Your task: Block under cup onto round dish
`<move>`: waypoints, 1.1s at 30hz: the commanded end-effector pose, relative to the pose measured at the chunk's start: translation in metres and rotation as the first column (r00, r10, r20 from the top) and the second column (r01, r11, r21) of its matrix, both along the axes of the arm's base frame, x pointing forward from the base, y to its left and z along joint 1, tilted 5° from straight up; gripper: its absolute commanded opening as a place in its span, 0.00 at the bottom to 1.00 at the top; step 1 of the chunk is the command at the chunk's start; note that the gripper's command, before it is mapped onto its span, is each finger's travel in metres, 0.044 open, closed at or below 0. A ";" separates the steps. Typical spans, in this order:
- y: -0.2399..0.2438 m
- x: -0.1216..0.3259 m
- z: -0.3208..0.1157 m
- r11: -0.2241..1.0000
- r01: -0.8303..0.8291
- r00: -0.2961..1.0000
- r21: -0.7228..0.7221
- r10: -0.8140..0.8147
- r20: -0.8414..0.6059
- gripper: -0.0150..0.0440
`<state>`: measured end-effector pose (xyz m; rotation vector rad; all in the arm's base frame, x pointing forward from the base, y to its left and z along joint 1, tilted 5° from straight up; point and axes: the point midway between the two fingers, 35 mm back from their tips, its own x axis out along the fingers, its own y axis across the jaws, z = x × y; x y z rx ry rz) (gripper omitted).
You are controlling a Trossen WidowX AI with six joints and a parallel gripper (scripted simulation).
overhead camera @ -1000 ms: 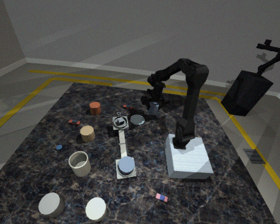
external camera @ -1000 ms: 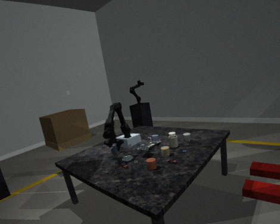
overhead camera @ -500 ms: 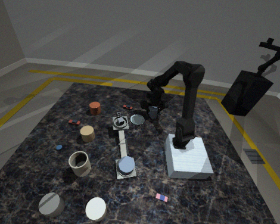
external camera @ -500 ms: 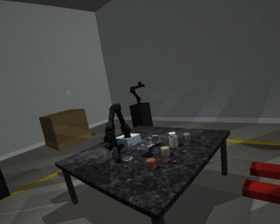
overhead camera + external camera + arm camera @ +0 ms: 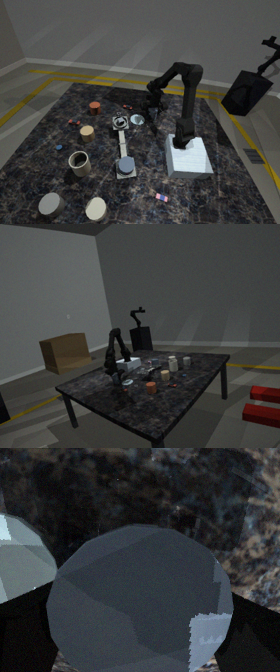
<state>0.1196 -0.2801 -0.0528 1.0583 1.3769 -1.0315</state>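
My gripper (image 5: 153, 111) (image 5: 136, 581) is shut on a blue-grey cup (image 5: 153, 114) (image 5: 116, 380) (image 5: 135, 593). The cup is upright, low over or on the table beside the round dish; its contact with the table is hard to tell. The pale round dish (image 5: 137, 119) (image 5: 127, 382) (image 5: 22, 568) has no cup above it. A small grey block (image 5: 120, 121) sits in the ring at the far end of the balance (image 5: 122, 142). The other blue-grey cup (image 5: 126, 165) (image 5: 155, 361) stands on the near end.
An orange cylinder (image 5: 95, 109) (image 5: 151, 388), a tan cylinder (image 5: 87, 134) (image 5: 165, 375) and an open beige mug (image 5: 80, 167) stand left of the balance. A small red car (image 5: 127, 106) lies behind the dish. The arm's white base block (image 5: 190, 161) is at the right.
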 end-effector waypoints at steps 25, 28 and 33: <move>-0.006 0.017 0.066 0.996 -0.076 0.997 -0.043 0.077 0.024 0.78; -0.002 0.032 0.070 0.994 -0.100 0.994 -0.046 0.102 0.029 0.69; 0.015 0.074 0.078 0.988 -0.149 0.988 -0.038 0.151 0.035 0.69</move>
